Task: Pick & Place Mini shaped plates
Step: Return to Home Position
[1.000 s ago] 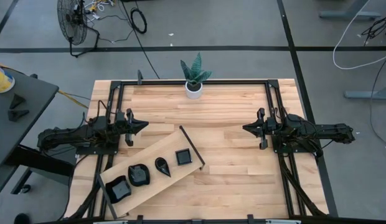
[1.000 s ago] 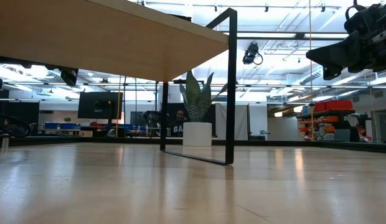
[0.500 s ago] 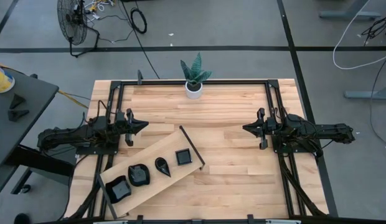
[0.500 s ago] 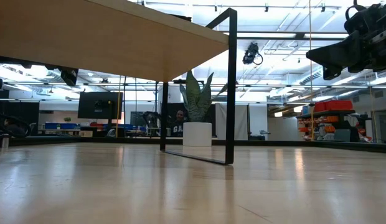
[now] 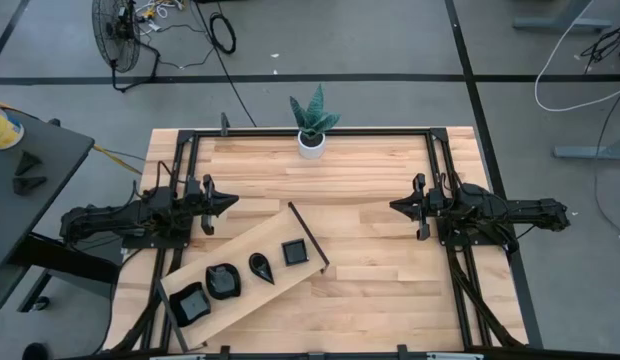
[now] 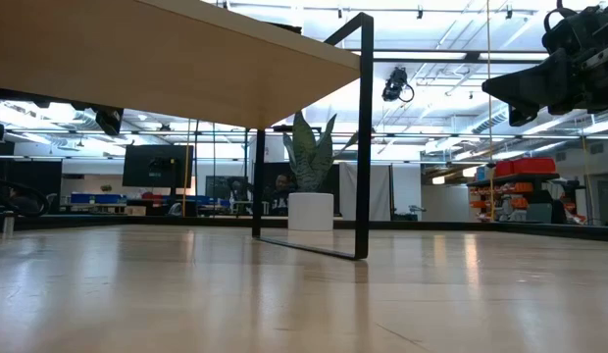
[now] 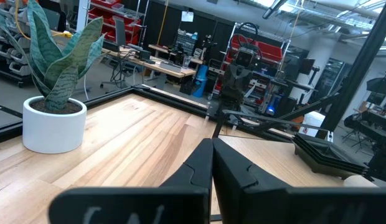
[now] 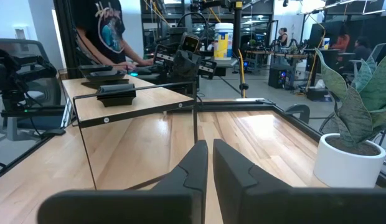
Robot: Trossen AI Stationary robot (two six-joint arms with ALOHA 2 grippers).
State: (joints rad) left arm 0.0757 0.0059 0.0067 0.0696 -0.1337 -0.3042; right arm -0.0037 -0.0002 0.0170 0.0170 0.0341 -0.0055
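Plates (image 5: 294, 252) sit on shelf (image 5: 255, 241); left gripper (image 5: 232, 201) & right gripper (image 5: 394, 206) clenched w/ nothing held.

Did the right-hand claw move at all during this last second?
No. Seen from above, the right gripper keeps the same spot relative to the white pot.

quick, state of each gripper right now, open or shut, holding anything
left gripper: shut, holding nothing
right gripper: shut, holding nothing

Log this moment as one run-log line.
left claw: shut, empty, table left | right claw: shut, empty, table right | black plates: four spots in a row on raised shelf
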